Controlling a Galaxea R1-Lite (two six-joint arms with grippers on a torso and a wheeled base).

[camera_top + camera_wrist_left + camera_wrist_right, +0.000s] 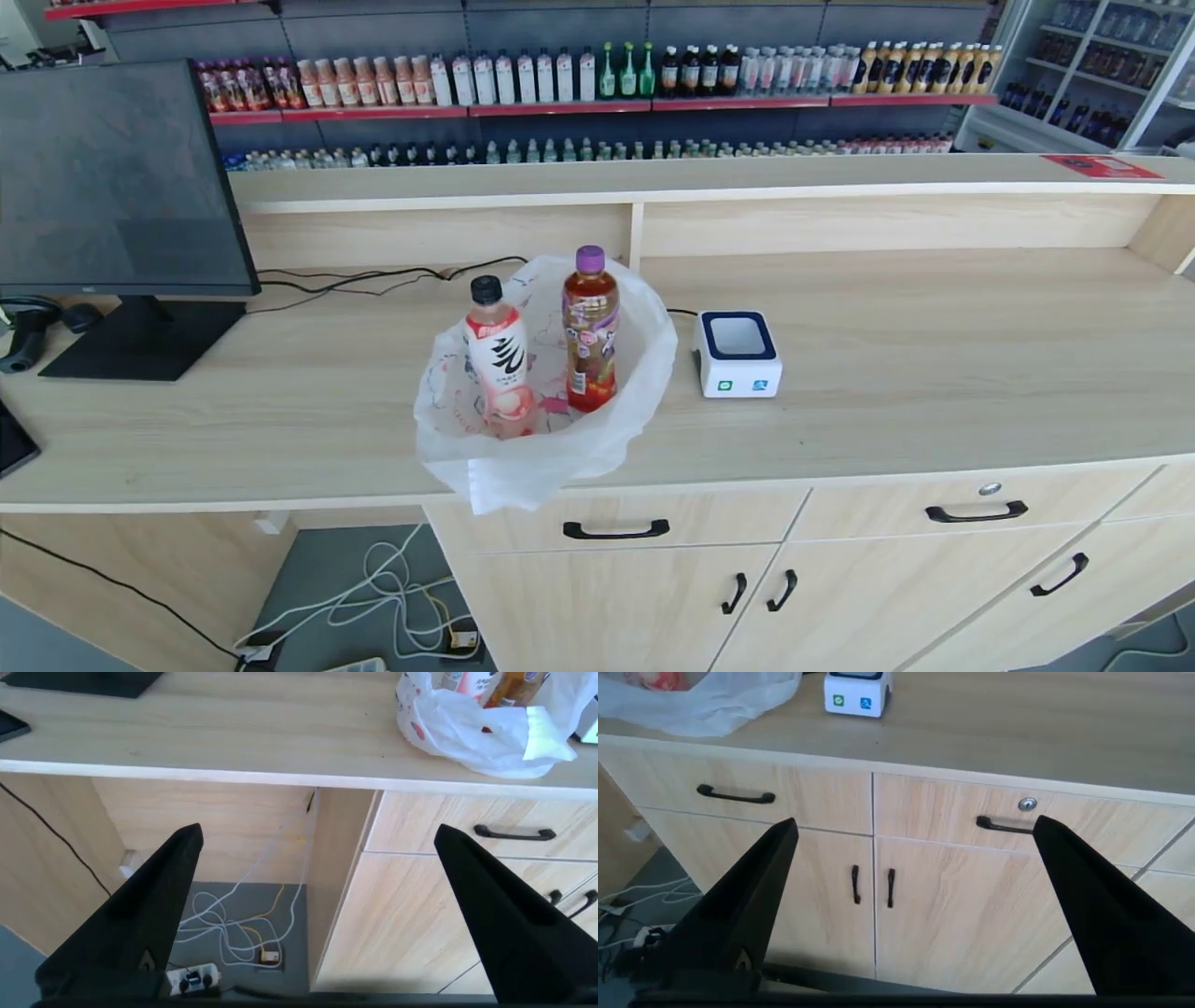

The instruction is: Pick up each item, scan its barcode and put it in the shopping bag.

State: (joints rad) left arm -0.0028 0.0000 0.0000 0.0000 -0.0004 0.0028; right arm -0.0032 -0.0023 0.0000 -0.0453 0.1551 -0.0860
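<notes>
The long wooden tabletop (934, 373) carries a dark monitor (112, 177) at its left end; a white shopping bag (523, 457) sits open at the middle of the front edge, its lip spilling over; inside stand a white bottle (497, 359) and a red bottle (590, 331), upright, side by side; a small scanner (737, 355) sits just right of the bag; higher than the front edge, the left fingers (140, 924) and right fingers (738, 924) are spread wide, holding nothing.
</notes>
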